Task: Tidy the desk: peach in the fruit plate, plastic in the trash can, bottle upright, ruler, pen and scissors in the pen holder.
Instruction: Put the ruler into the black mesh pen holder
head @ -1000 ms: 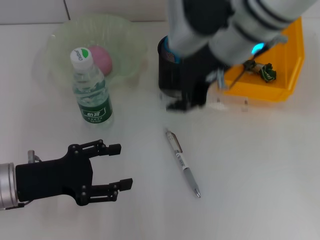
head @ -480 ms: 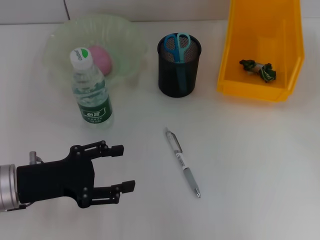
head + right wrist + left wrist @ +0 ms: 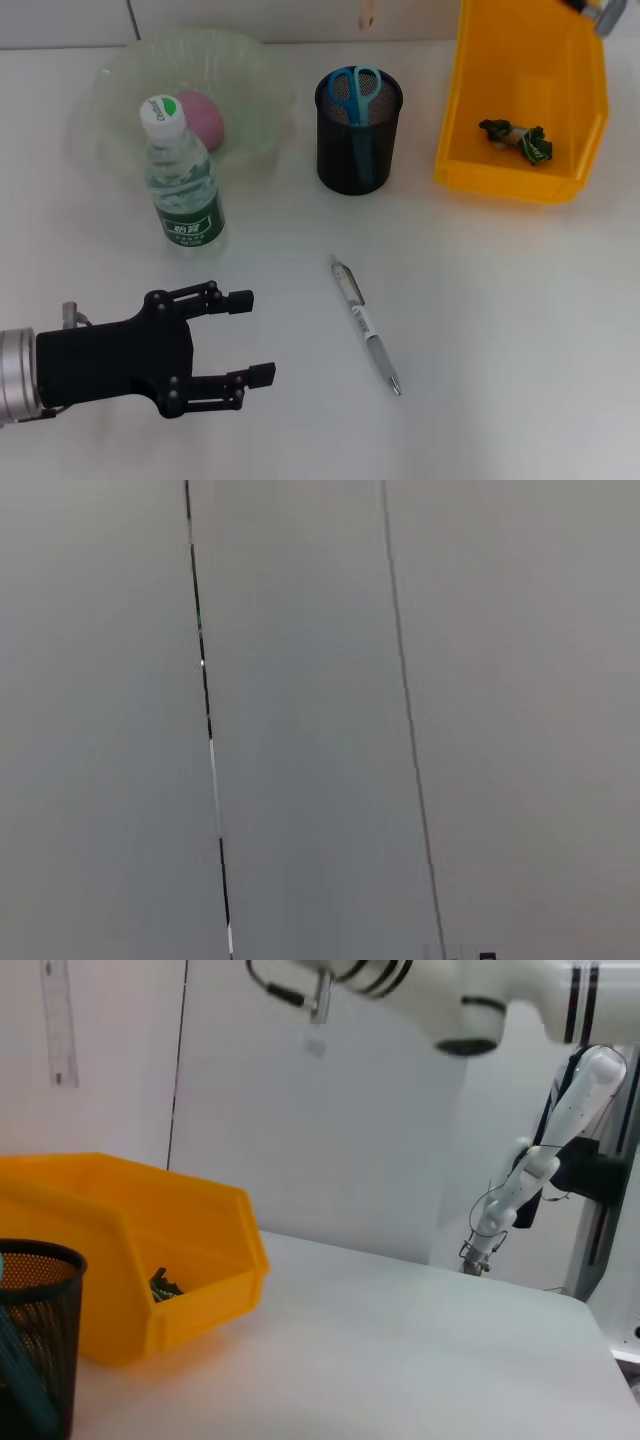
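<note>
White desk point(image 3: 520, 330), pale wall panels point(image 3: 300, 720) behind, possibly 1 white stand point(image 3: 520, 1185) beyond

Open white desk point(image 3: 500, 330) surrounds the pen point(image 3: 366, 325) on every side, leaving clear approach from 3, 6 and 9 o'clock. The left gripper point(image 3: 245, 335), fingers spread, waits at the pen's 8 o'clock with bare surface between them. At 12 o'clock stands the mesh pen holder point(image 3: 358, 140); the upright bottle point(image 3: 182, 180) and plate point(image 3: 260, 90) crowd 10 o'clock, the yellow bin point(image 3: 500, 180) 1 o'clock.
</note>
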### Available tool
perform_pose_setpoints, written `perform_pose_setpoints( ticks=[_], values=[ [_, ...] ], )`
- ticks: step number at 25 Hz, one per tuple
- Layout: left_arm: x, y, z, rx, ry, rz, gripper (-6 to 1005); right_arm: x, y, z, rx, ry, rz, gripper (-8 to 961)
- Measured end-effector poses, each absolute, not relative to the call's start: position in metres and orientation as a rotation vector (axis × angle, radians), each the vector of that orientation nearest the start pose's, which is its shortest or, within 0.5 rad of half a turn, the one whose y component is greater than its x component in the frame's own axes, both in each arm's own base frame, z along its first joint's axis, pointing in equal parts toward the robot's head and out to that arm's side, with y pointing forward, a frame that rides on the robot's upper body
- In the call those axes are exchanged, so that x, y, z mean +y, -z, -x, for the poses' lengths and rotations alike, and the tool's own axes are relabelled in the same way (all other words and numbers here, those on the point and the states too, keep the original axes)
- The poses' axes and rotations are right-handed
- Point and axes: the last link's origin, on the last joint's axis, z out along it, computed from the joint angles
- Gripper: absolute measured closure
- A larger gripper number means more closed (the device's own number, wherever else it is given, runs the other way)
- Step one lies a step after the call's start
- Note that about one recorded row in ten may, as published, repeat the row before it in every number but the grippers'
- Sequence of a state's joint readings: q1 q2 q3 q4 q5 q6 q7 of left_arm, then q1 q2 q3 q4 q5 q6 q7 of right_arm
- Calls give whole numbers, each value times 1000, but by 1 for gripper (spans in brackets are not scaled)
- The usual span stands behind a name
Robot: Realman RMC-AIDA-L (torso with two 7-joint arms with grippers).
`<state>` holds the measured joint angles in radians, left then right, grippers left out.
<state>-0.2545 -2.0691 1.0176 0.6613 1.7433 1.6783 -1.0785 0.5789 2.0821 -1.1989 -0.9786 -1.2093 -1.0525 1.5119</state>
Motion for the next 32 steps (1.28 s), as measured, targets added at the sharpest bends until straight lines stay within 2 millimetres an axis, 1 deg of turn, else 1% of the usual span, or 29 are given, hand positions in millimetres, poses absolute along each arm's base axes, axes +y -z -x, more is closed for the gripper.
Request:
perform_pose_setpoints(
  ticks=[2,3,4,5,7,8,10,13,15,24,32],
  values=[
    [240,22,290,-382,826,2837,188,411,-35,-125,383,-1219,2285,567],
    [239,23,289,-380,829,2844,188,411,-25,-133,374,-1225,2277,567],
    [238,23,288,-377,837,2850,188,411,-25,-133,374,-1225,2277,568],
    [238,23,288,-377,837,2850,188,411,-21,-135,362,-1218,2278,568],
    [238,23,288,-376,839,2851,188,411,-11,-140,339,-1190,2287,568],
    [238,23,288,-376,839,2851,188,412,-2,-144,325,-1169,2286,568],
    [237,23,287,-375,844,2854,188,413,1,-146,324,-1167,2279,568],
    [237,23,288,-376,844,2854,188,415,8,-155,369,-1170,2246,568],
    [235,24,289,-384,846,2853,188,415,9,-156,372,-1167,2242,568],
    [232,28,291,-394,857,2855,188,410,24,-172,429,-1105,2264,568],
    [231,27,292,-400,865,2852,188,412,27,-177,442,-1074,2250,568]
  ],
)
